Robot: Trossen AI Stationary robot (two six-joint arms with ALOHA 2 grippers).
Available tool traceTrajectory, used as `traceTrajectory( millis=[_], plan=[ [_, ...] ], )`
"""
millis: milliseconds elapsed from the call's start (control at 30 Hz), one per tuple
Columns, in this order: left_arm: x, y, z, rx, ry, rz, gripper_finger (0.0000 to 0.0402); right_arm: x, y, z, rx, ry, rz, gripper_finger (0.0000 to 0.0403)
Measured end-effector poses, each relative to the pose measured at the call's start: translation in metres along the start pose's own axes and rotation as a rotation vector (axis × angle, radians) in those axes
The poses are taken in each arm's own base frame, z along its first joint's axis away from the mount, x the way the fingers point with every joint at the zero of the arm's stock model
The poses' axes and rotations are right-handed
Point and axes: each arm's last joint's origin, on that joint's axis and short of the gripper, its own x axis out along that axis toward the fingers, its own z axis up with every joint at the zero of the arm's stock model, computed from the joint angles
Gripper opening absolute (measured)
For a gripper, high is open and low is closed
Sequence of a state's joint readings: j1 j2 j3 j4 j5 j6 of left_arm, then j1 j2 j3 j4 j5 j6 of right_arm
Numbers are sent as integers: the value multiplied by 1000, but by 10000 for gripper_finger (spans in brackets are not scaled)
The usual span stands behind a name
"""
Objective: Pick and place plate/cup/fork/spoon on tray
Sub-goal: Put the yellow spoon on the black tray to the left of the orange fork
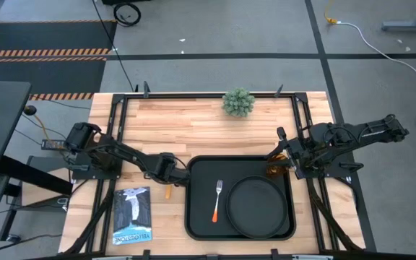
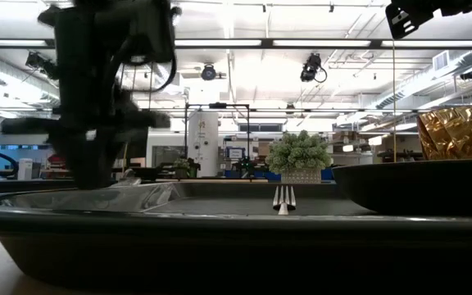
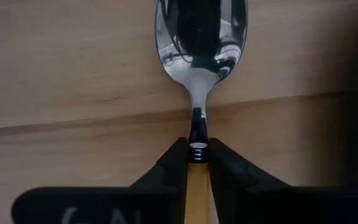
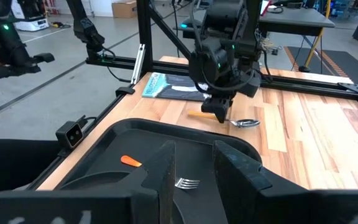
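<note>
The spoon (image 3: 201,37) lies flat on the wooden table, just left of the black tray (image 1: 193,217); its orange handle end (image 1: 167,192) points toward the near edge. My left gripper (image 3: 196,155) stands over it, pointing down, shut on it. The fork (image 1: 217,201) and the round black plate (image 1: 255,206) lie in the tray. The amber cup (image 1: 274,169) stands at the tray's far right corner. My right gripper (image 4: 191,168) hovers open above that corner, holding nothing. My left gripper pinches the spoon between its two fingers at the top of the orange handle (image 3: 196,163), just below the silver neck. The fingers come from above, pointing down, and lie across the handle. The spoon rests flat on the table, bowl toward the far edge.
A magazine (image 1: 132,215) lies near the table's front left. A small potted plant (image 1: 238,102) stands at the far edge's middle. A black frame rail runs round the table. Bare wood lies between the plant and the tray.
</note>
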State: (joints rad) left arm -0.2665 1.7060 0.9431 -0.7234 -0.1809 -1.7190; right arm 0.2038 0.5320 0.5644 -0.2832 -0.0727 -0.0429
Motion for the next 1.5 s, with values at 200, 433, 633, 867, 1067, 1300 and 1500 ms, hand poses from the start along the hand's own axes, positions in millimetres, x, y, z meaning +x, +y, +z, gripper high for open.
traceTrajectory(
  millis=[200, 433, 633, 867, 1067, 1300, 1500],
  plan=[
    [-25, -19, 3, 20, -48, -47, 56, 0, 0, 0, -1, -5, 0, 114],
    [-43, -42, 1, -8, -104, -190, 55, 0, 0, 0, -1, -4, 0, 114],
    [-34, -59, -14, -48, -69, -310, 55, 0, 0, 0, -1, -4, 0, 114],
    [-33, -75, -33, -79, -16, -420, 56, 0, 0, 0, -1, -5, 2, 114],
    [-39, -102, -50, -65, -5, -448, 56, 0, 0, 1, -2, -9, 7, 114],
    [-27, -122, -64, -4, 14, -358, 56, 0, 1, 1, -3, -14, 26, 114],
    [-11, -125, -69, 6, 24, -318, 56, 0, 1, 1, -3, -16, 26, 114]
  ],
)
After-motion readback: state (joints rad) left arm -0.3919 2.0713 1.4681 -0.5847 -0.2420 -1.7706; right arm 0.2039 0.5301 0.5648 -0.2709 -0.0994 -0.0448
